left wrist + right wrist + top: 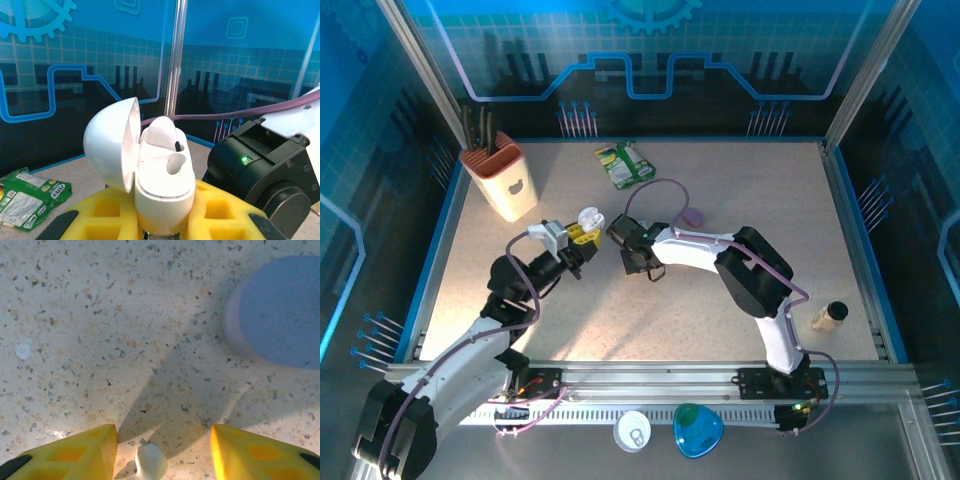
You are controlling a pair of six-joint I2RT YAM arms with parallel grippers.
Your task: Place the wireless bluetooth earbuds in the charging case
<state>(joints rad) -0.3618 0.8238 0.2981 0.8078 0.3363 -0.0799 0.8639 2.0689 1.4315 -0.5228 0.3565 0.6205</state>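
Note:
My left gripper [576,240] is shut on a white pebble-shaped charging case [162,185] and holds it upright above the table. Its lid [107,145] is swung open to the left. One white earbud [161,131] sits in the far socket, and the near socket [175,163] is empty. My right gripper [162,440] hangs open just over the table, its yellow fingers [70,452] wide apart. Another white earbud [151,462] lies on the table between them, nearer the left finger. In the top view the right gripper [632,252] is close beside the held case [588,218].
A purple case [280,310] lies closed on the table just beyond the right gripper, the same purple case [692,215] behind the right arm. A cream and orange knife block [505,182] stands back left, a green packet [625,165] at the back, and a small jar [830,316] at the right edge.

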